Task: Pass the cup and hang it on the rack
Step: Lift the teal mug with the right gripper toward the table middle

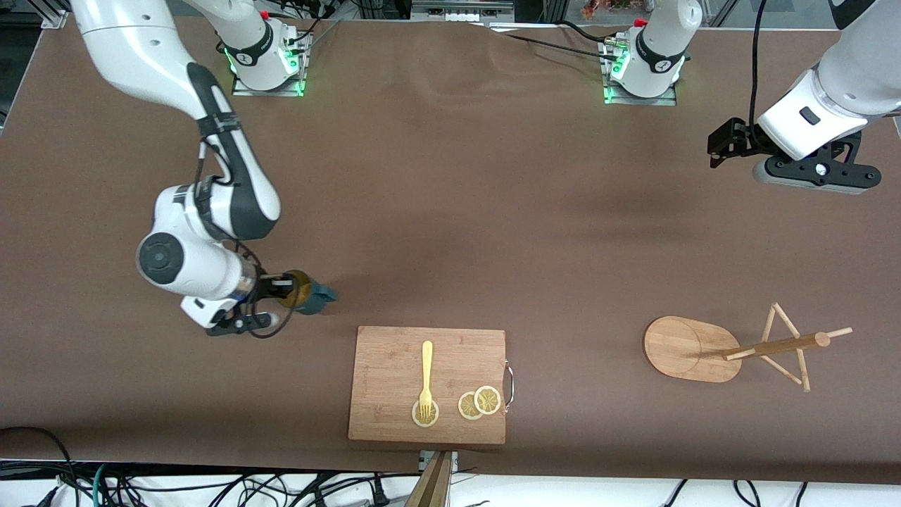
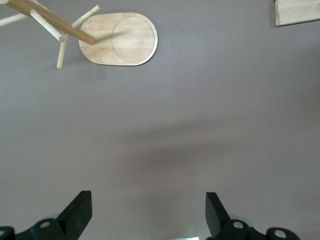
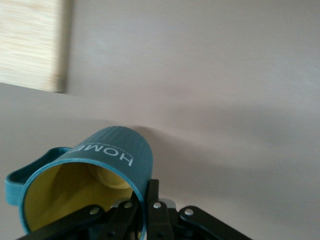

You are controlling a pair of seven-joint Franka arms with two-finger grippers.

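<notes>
The dark teal cup (image 1: 313, 294) is tipped on its side low at the table, toward the right arm's end, and a little farther from the front camera than the cutting board's corner. Its yellow inside faces my right gripper (image 1: 285, 290). In the right wrist view that gripper (image 3: 146, 189) is shut on the cup (image 3: 112, 150) at its rim, one finger inside and one outside the wall. My left gripper (image 1: 725, 144) hangs open and empty above bare table (image 2: 148, 200), waiting. The wooden rack (image 1: 704, 348) stands toward the left arm's end, and its oval base (image 2: 120, 39) shows in the left wrist view.
A rectangular wooden cutting board (image 1: 427, 384) lies near the front edge, carrying a yellow fork (image 1: 426, 373) and lemon slices (image 1: 479, 403). Its corner (image 2: 297, 11) shows in the left wrist view and its edge (image 3: 30, 45) in the right wrist view. A brown cloth (image 1: 450, 197) covers the table.
</notes>
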